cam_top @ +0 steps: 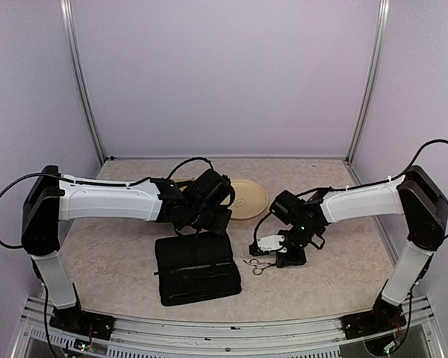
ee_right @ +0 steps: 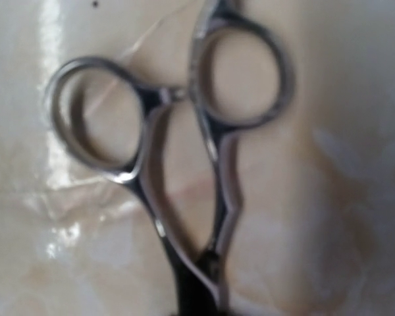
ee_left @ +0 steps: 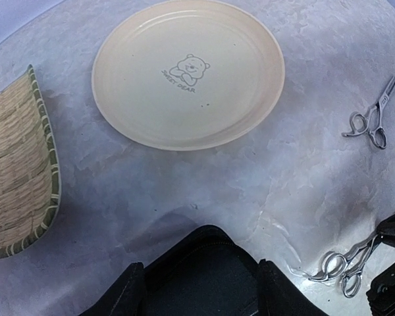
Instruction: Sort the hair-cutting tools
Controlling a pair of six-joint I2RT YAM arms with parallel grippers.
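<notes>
**Steel scissors, two pairs, on a pale marbled table**

1. Near scissors: slim, silver, with two finger rings. They sit low over the table, just right of the black zip case. The right gripper is pressed together on the blade end, and the rings point away from it toward the case. In the right wrist view the rings and shanks fill the frame, blurred, and the blades run out at the bottom edge. Whether the rings touch the table cannot be told.

2. Far scissors: same make, blades together. They lie flat on the table to the right of the plate, beyond the near pair and apart from both grippers.

3. Left gripper: fingers stand apart at the far edge of the case, with dark case material showing through the gap between them. Whether they press on it cannot be told.

4. Plate: cream, round, with a bear print and lettering at its centre. It lies beyond the case.

5. Bamboo tray: woven, with a green-striped rim. It sits left of the plate in the left wrist view, partly out of frame.
</notes>
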